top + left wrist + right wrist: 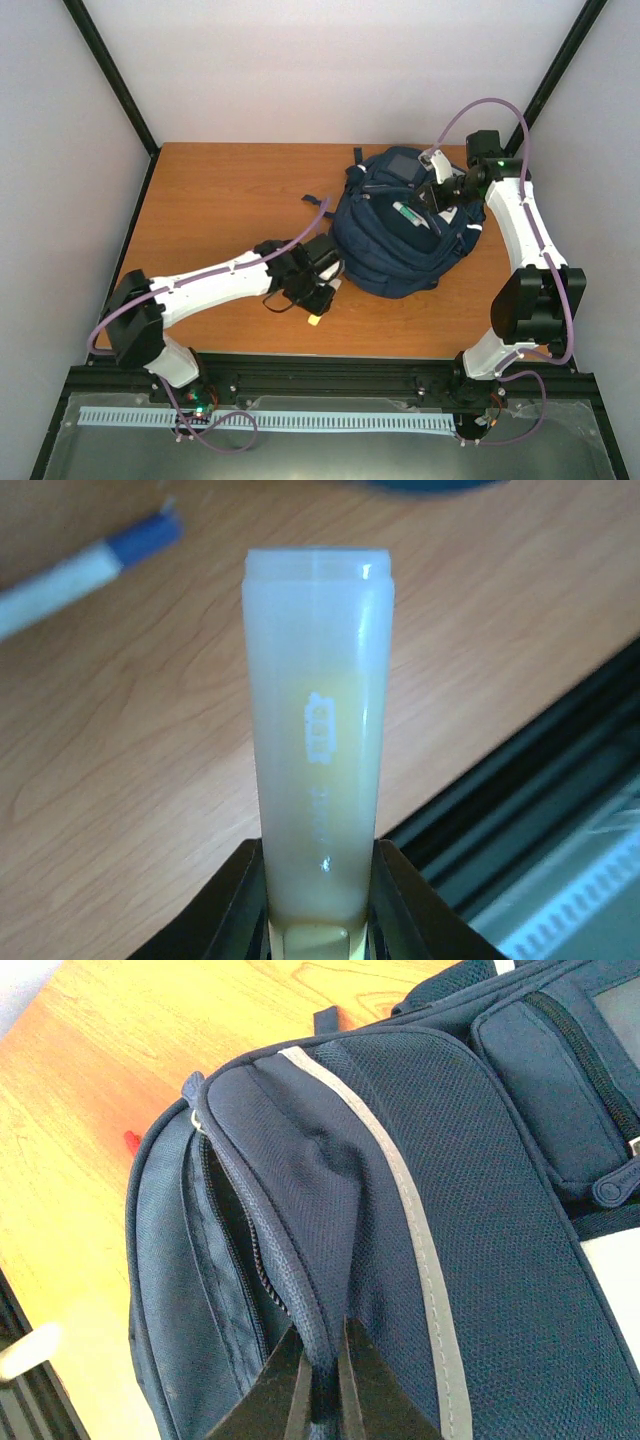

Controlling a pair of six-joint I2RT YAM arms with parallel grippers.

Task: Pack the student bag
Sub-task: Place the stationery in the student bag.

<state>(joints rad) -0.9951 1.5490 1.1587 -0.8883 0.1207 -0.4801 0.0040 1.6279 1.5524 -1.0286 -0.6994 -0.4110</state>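
The navy backpack (390,250) lies on the wooden table (220,200), right of centre in the overhead view, with its front pockets toward the top of the frame. The right end effector (322,1348) reaches in from the right edge and is pressed together on the piped fabric edge beside the zip (262,1260), at the bottom centre of its wrist view. Lifting that lip apparently serves to hold the compartment open, and a dark gap shows along the zip to the left of the pinch. The left end effector (320,852) sits just off the lower left side of the backpack in the overhead view. It is pinching the middle of a pale yellow highlighter (318,710), which stands straight out from the fingers with its translucent cap pointing to the top of the frame. Gripping it near the middle leaves an end sticking out on each side of the fingers. A pen with a blue cap (70,575) lies on the table in the upper left of the left wrist view, probably waiting its turn. A green-and-white pen (413,216) rests at the mouth of the backpack; whether it is inside or on top cannot be told. The highlighter is not yet in the backpack, so the task looks partly done
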